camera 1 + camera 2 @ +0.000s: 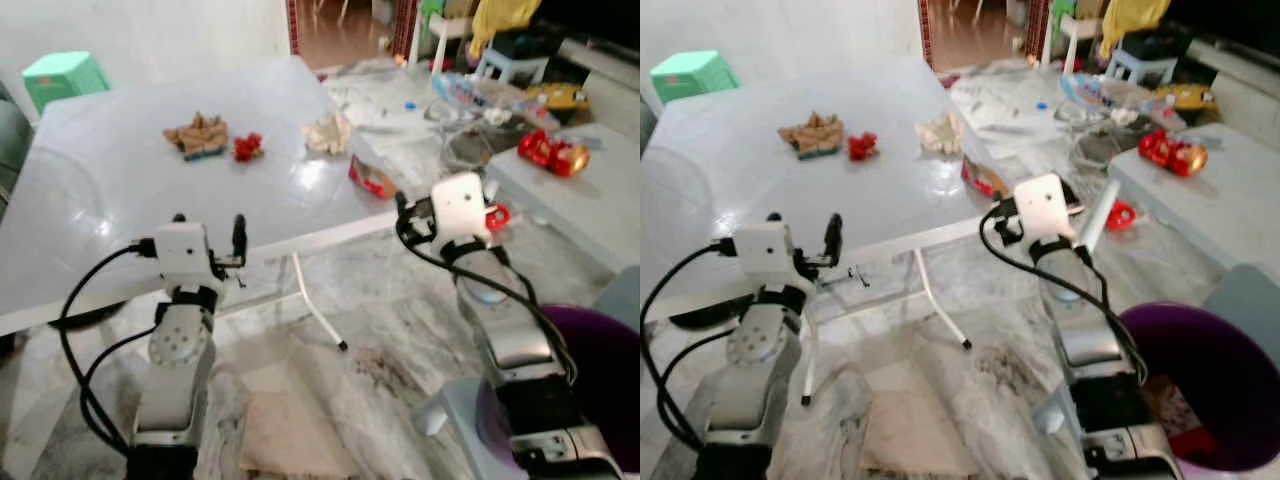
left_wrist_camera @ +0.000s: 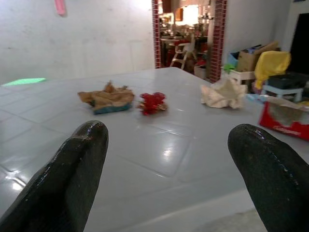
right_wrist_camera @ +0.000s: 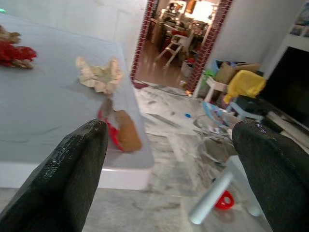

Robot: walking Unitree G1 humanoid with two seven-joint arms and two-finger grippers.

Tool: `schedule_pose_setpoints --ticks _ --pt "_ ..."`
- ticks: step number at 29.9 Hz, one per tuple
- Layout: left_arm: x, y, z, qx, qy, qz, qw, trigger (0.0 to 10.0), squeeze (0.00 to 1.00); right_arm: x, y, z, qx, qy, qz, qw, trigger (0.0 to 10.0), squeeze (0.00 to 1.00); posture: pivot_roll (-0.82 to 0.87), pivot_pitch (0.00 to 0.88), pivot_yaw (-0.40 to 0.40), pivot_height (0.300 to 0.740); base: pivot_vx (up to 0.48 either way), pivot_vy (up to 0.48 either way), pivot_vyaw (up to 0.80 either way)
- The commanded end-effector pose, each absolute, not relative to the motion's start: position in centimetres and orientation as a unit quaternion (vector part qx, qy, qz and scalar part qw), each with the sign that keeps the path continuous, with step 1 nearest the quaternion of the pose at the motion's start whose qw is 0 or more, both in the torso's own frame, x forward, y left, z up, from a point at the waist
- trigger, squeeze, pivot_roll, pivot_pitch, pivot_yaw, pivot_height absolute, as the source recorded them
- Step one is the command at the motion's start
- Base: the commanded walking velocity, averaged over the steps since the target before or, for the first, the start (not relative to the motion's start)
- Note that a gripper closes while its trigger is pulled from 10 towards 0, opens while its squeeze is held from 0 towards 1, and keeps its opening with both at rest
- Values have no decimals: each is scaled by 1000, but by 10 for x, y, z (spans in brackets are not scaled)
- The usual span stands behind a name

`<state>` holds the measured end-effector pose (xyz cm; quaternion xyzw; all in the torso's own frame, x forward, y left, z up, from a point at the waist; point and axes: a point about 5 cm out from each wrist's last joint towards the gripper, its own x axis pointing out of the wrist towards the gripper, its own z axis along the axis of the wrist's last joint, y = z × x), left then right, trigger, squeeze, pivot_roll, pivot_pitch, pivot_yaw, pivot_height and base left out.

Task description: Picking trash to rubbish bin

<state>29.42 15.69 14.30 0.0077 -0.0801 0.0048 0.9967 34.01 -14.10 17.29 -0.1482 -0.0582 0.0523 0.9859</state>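
On the white table (image 1: 100, 230) lie a brown crumpled wad (image 1: 197, 135), a small red scrap (image 1: 248, 147) and a cream crumpled paper (image 1: 327, 133). A red snack packet (image 1: 371, 180) sits at the table's right edge. My left gripper (image 1: 210, 228) is held open at the near table edge, pointing across the top toward the wad (image 2: 107, 98) and the scrap (image 2: 153, 103). My right gripper (image 3: 171, 128) is open off the table's right corner, facing the packet (image 3: 120, 131), with nothing between its fingers. The purple rubbish bin (image 1: 1200, 385) stands on a grey-blue stool at my right.
A green stool (image 1: 62, 75) stands beyond the far left of the table. A low grey table (image 1: 590, 200) with red items (image 1: 552, 152) is on the right, with clutter on the floor behind it. A white table leg (image 1: 318, 315) slants over the marble floor.
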Motion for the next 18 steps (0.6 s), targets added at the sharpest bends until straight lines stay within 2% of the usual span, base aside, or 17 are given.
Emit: schedule_pose_setpoints --ticks 1,6,18 --pt "293 165 144 12 -81 21 996 10000 0 340 -132 176 -146 -68 66 985 10000 0 -51 64 21 740 0 0 0" --pt "293 163 147 3 -88 21 996 10000 0 340 -127 179 -151 -77 80 982 10000 0 -52 65 17 740 0 0 0" --pt "299 163 154 0 -94 18 995 10000 0 343 -122 187 -145 -95 87 981 10000 0 -53 70 18 740 299 0 0"
